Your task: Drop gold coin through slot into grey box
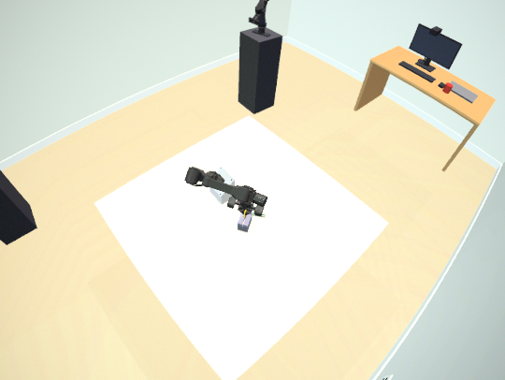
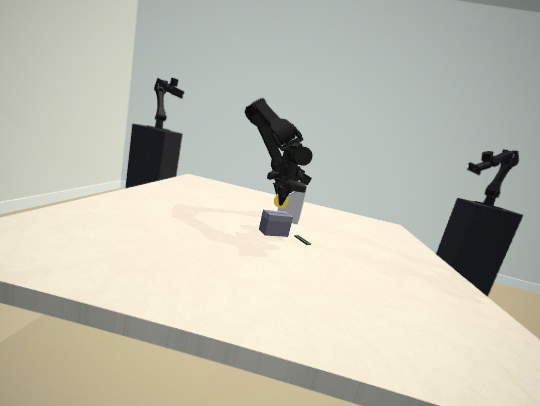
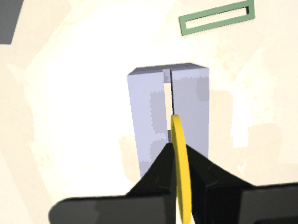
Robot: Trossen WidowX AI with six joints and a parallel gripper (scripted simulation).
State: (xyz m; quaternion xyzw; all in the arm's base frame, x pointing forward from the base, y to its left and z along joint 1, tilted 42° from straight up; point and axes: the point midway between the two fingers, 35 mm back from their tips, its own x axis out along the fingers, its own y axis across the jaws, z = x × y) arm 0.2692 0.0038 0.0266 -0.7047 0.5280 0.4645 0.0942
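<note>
The gold coin (image 1: 245, 213) (image 2: 278, 204) (image 3: 180, 165) stands on edge between the fingertips of my gripper (image 2: 282, 202) (image 3: 175, 149), which is shut on it just above the grey box. The grey box (image 1: 243, 225) (image 2: 275, 224) (image 3: 191, 110) is closed; its narrow slot (image 3: 168, 102) shows in the wrist view beyond the coin's far edge. The coin is tilted a little against the slot line there, and its near part hides the rest of the slot. The empty green holder (image 2: 302, 240) (image 3: 182, 26) lies beside the box.
A light grey block (image 1: 225, 193) (image 2: 298, 207) stands behind the box, near the arm's base; a dark grey corner (image 3: 7, 20) shows at the wrist view's upper left. Black pedestals with other arms and a desk stand farther off.
</note>
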